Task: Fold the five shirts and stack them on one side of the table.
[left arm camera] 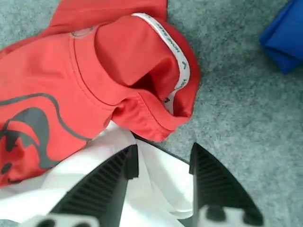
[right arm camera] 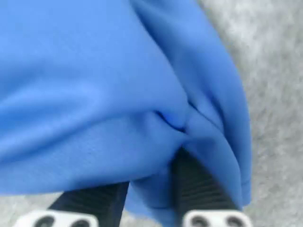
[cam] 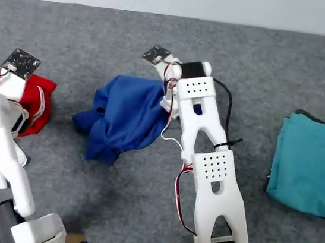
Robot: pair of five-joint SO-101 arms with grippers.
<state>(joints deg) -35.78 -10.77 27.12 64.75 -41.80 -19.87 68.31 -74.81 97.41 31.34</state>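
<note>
A crumpled blue shirt (cam: 124,116) lies mid-table. My right gripper (cam: 166,100) is closing on the shirt's edge; in the right wrist view the blue shirt (right arm camera: 118,85) bunches between the black fingers of the gripper (right arm camera: 151,177). A red shirt (cam: 41,96) with a dark print sits at the left edge. In the left wrist view the red shirt (left arm camera: 71,94) lies on a white shirt (left arm camera: 94,158). My left gripper (left arm camera: 163,152) stands open just above the white cloth. A folded teal shirt (cam: 312,165) rests at the right side.
Grey felt covers the table (cam: 101,41). A dark cloth edge (cam: 308,115) peeks out behind the teal shirt. Open felt stretches along the back and between the blue and teal shirts.
</note>
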